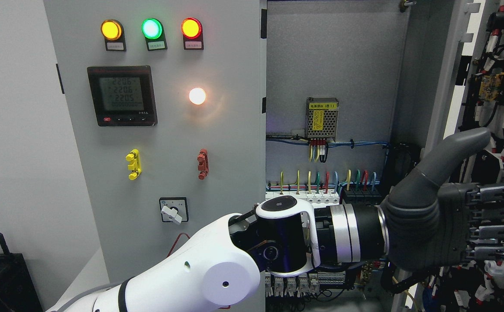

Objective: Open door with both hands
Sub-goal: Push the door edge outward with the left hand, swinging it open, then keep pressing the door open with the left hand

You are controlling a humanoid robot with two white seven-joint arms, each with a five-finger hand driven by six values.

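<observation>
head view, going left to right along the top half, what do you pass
yellow lamp → green lamp → red lamp → power supply box inside the open cabinet → open door. The left hand sits lower, reaching to the right.

Matt grey painted metal is being shown on the cabinet door [156, 130] and inner back panel [334, 65]. Glossy white plastic is being seen on the left arm's shell [200, 268], and smooth matt dark-grey rubbery skin on the left hand [434, 208].
</observation>
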